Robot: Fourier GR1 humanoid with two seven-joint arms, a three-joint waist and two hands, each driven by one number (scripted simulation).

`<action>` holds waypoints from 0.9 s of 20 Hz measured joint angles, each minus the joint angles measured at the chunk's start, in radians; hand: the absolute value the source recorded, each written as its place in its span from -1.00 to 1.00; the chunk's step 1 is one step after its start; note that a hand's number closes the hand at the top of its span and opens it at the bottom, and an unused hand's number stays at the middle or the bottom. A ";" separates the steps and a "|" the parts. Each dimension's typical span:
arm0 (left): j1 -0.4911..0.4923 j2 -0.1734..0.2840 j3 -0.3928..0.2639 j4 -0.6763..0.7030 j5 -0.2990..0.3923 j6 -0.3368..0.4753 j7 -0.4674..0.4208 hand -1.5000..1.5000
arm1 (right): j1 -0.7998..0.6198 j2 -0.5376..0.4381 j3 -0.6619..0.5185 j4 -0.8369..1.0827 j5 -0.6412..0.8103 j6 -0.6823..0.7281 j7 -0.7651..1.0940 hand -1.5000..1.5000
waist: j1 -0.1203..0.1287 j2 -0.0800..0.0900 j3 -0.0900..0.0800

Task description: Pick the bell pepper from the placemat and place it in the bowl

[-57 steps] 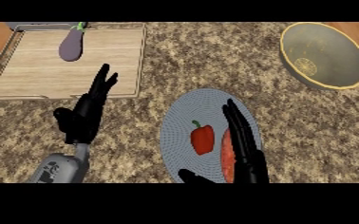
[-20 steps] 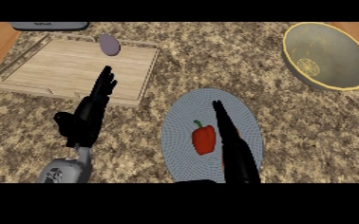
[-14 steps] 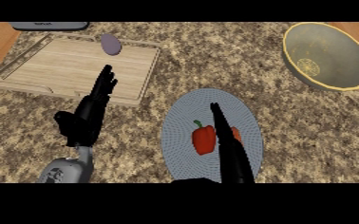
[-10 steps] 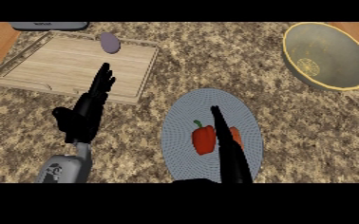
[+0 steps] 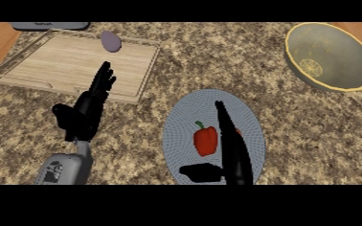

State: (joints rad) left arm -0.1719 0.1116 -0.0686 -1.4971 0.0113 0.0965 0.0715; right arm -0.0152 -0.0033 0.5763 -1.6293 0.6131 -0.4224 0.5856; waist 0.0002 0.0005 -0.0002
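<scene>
Since a moment ago our right hand (image 5: 230,143) barely shifted, fingers straight beside the bell pepper (image 5: 206,141) at lower centre; we should curl around it before lifting toward the upper-right bowl (image 5: 302,72).

The right robot hand (image 5: 230,146) now shows edge-on over the placemat (image 5: 182,124), a narrow line of straight fingers just right of the pepper (image 5: 206,140); earlier it lay broader, fingers spread, farther right of the pepper. Its thumb now juts left below the pepper. The board has shifted since the earliest picture: it appears turned and skewed, and the purple vegetable (image 5: 110,41) on it reads as a short oval near the board's far edge.
</scene>
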 measured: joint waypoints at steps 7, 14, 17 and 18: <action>0.020 -0.024 -0.015 -0.033 -0.028 0.010 0.012 0.00 | -0.036 -0.006 -0.007 0.099 0.050 -0.004 0.017 -1.00 | 0.001 -0.004 -0.002; 0.036 -0.015 0.004 -0.041 -0.019 -0.021 0.005 0.00 | -0.098 -0.008 0.026 0.186 0.034 0.031 -0.058 1.00 | 0.004 -0.010 -0.006; 0.045 -0.019 0.000 -0.048 -0.031 -0.015 0.005 0.00 | -0.115 -0.006 0.047 0.220 0.065 0.046 -0.088 1.00 | 0.004 -0.012 -0.006; 0.037 -0.028 -0.002 -0.029 -0.037 -0.010 -0.007 0.00 | -0.120 -0.006 0.051 0.230 0.067 0.045 -0.103 1.00 | 0.003 -0.013 -0.007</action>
State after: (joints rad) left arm -0.1351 0.0832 -0.0703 -1.5259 -0.0259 0.0864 0.0645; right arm -0.1347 -0.0091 0.6274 -1.3989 0.6801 -0.3778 0.4822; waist 0.0029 -0.0126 -0.0071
